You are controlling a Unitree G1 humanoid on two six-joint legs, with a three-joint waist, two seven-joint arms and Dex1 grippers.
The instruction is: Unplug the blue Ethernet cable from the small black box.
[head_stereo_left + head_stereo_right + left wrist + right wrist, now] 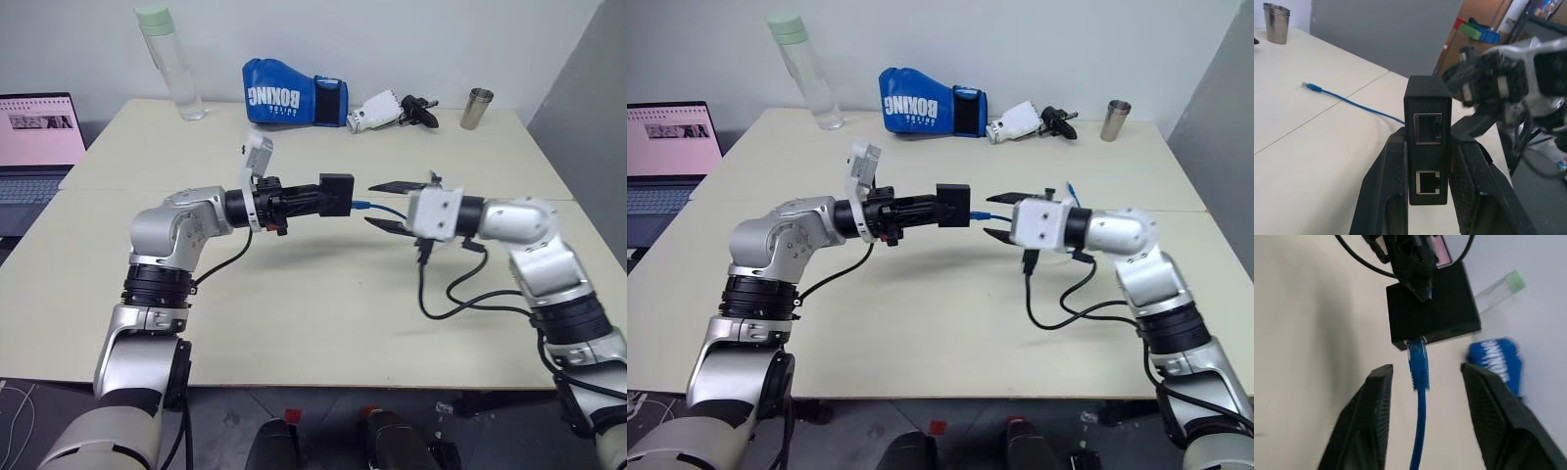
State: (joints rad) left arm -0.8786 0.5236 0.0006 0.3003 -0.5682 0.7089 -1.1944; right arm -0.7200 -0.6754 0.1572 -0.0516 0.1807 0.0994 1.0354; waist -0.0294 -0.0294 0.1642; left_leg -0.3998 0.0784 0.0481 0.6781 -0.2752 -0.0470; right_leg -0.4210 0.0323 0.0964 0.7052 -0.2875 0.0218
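The small black box [336,193] hangs above the middle of the bench [323,304], clamped between the jaws of the left gripper [315,198], which reaches in level from the robot's left. In the left wrist view the two black fingers [1383,196] press on the box's sides, and two ports on its near face stand empty. The plug sits in the opposite face, the one turned toward the right arm.

The right gripper [396,205] is just beside that face, its jaws standing wide with nothing between the pads but air and cord. It points back toward the box, so the two arms meet nearly head on.

The blue Ethernet cable [1419,396] is still seated: in the right wrist view its plug enters the box's edge and the cord runs straight out from the port, down the middle of the gap between the right fingers [1371,421]. The cable's long axis therefore lies along the line the right gripper points, not across it. The rest of the cord trails off onto the bench behind, its free end [1313,87] lying flat, well apart from the box.

As I read it, the right arm is the one to pull. The jaws need to close on the plug body just short of the port, then draw straight back along the cord's line while the left holds firm.
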